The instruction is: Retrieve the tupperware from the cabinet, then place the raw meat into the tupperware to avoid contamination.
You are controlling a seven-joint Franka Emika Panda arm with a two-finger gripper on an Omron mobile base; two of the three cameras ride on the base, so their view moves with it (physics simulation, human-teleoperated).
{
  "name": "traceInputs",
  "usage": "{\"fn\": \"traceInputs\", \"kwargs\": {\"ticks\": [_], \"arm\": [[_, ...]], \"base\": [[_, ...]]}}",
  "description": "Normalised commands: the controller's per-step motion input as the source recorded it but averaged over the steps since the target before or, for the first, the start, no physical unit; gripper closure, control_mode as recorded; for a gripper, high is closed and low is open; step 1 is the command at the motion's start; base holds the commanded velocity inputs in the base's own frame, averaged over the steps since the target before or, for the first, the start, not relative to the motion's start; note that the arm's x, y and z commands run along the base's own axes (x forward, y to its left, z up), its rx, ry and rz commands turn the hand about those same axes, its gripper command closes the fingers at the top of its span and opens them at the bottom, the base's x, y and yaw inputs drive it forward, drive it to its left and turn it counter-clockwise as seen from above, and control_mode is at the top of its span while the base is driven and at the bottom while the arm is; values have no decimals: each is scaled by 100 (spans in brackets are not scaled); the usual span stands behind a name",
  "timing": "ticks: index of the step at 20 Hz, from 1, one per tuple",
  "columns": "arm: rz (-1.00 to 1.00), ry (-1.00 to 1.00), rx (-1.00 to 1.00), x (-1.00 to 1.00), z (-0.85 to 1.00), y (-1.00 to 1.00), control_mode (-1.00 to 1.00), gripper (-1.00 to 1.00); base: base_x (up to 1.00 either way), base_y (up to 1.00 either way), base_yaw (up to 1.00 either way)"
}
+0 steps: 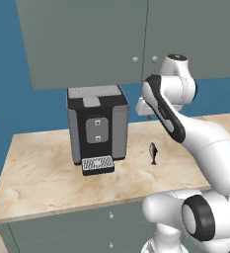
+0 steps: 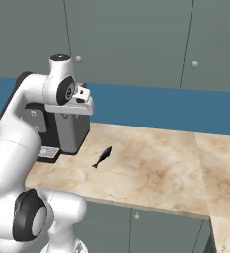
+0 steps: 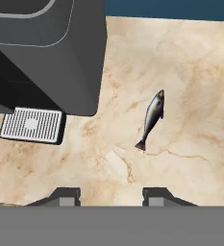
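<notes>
The cabinet [image 1: 87, 39] hangs over the counter with its doors shut, so whatever stands inside is hidden; its top is cut off by the upper edge of both base views; two small pale knobs [image 1: 135, 60] sit side by side at the door seam in the left base view. The gripper [image 3: 111, 194] shows as two dark finger tips at 6 o'clock in the hand view, standing apart with bare marble between them and nothing held; in the right base view the hand shows in front of the coffee machine.

The raw meat [image 3: 152, 117], a slim dark fish with a paler belly, lies alone on the counter [image 3: 190, 72] at about 2 o'clock from the finger tips, tail toward 7 o'clock and head toward 1 o'clock; it touches nothing else; in the left base view it [image 1: 153, 153] lies just right of the coffee machine, clear of the forearm; in the right base view it [image 2: 102, 156] lies at 4 o'clock from the machine.

The coffee machine [image 1: 97, 123] stands on the marble at the left; its grated drip tray [image 3: 32, 125] juts from its foot at 10 o'clock from the finger tips; in the right base view the arm covers most of the machine; drawer fronts [image 1: 87, 222] run beneath the counter edge.
</notes>
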Motion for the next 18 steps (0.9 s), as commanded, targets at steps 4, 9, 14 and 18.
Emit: {"fn": "traceInputs", "kwargs": {"ticks": [4, 9, 14, 18], "arm": [[0, 0, 0, -4, 0, 0, -100, -100], [0, -7, 0, -14, 7, 0, -100, -100], [2, -16, 0, -27, 20, 0, -100, -100], [4, -22, 0, -31, 28, 0, -100, -100]], "base": [[0, 0, 0], [0, 0, 0], [0, 0, 0], [0, 0, 0]]}}
